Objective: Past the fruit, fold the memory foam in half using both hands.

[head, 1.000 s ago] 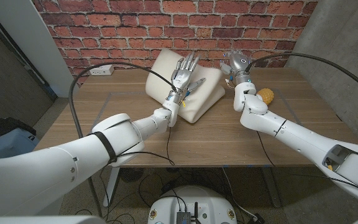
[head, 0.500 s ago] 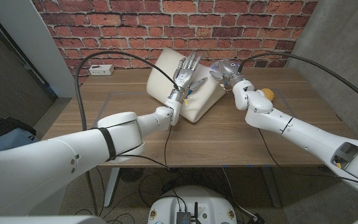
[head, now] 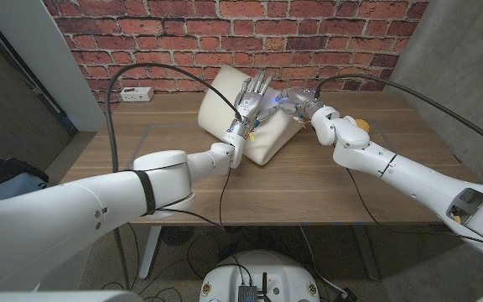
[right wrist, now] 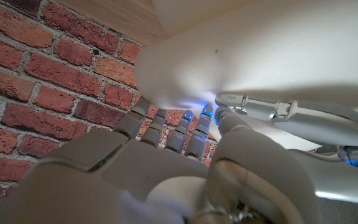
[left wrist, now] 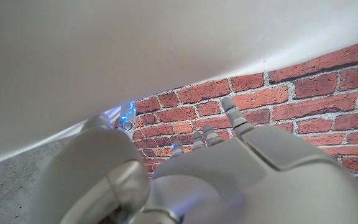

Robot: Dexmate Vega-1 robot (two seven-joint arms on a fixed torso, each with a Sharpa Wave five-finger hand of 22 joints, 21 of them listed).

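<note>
Foam: memory foam (head: 250, 117) lies under both my hands, long axis slanting across the tabletop (head: 141, 159).
Left hand (head: 250, 99): over the foam's middle, fingers spread, holding nothing.
Right hand (head: 293, 101): at the foam's right edge; grip I cannot tell.

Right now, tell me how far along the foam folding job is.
Done: both hands have reached the foam pad past the fruit. In hand: the left hand is over the pad's middle with fingers spread, and the right hand is at its right edge, fingers against the foam in the right wrist view; whether either grips it is unclear. Left: finishing the fold. The pad is already doubled over into a thick wedge.
</note>
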